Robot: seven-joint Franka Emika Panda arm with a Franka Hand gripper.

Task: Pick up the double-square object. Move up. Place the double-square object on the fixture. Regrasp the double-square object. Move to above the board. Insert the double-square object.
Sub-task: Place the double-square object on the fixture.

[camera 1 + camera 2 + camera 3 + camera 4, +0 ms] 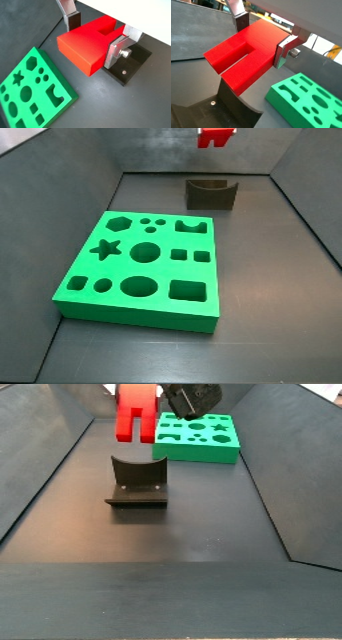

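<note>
Now, the scene line by line:
Claw: the two-finger gripper (93, 34) with flat silver plates and dark pads is clamped on the block, one finger (121, 48) pressed to each side, in both wrist views.
Held piece: the small bright red plastic double-square object (85, 47), solid body with two square prongs split by a narrow slot, sits between the jaws, lifted clear of the floor (134, 414).
Long axis: in a side view (134, 414) the prongs point down, the slot running vertically.
Key relation: the small dark grey fixture (136, 481) with its curved U-shaped dip lies below the claw, apart from the red block; the coming move looks like a descent into that dip.
Board: the large bright green slab with shaped holes (144, 268) lies off to one side of the claw, well apart.
Hidden: the gripper is cut off by the frame edge in a side view (214, 136); whether prongs line up with the dip I cannot tell.
</note>
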